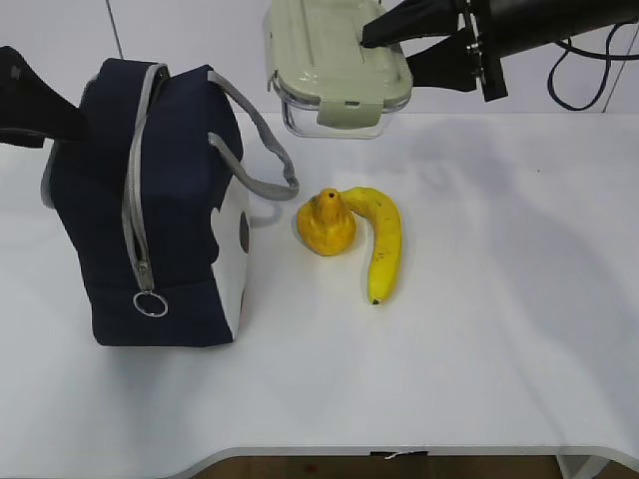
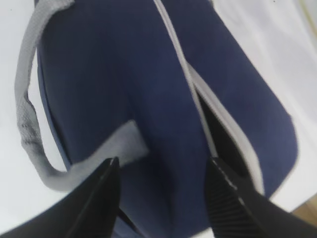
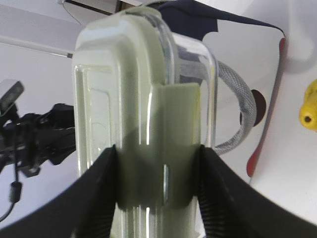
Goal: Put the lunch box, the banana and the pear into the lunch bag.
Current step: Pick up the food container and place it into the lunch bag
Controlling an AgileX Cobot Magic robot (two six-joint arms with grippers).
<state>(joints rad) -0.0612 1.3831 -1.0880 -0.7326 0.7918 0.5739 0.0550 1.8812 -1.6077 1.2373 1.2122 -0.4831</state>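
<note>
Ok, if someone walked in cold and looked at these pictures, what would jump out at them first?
Probably the clear rectangular lunch box with its pale green lid, held up off the table at the back by the right claw. Next, the big boxy navy-blue fabric lunch bag standing at the left, zipper apparently open. To the right of the bag, the squat yellow-orange pear sits touching the long curved yellow banana on the white table.
</note>
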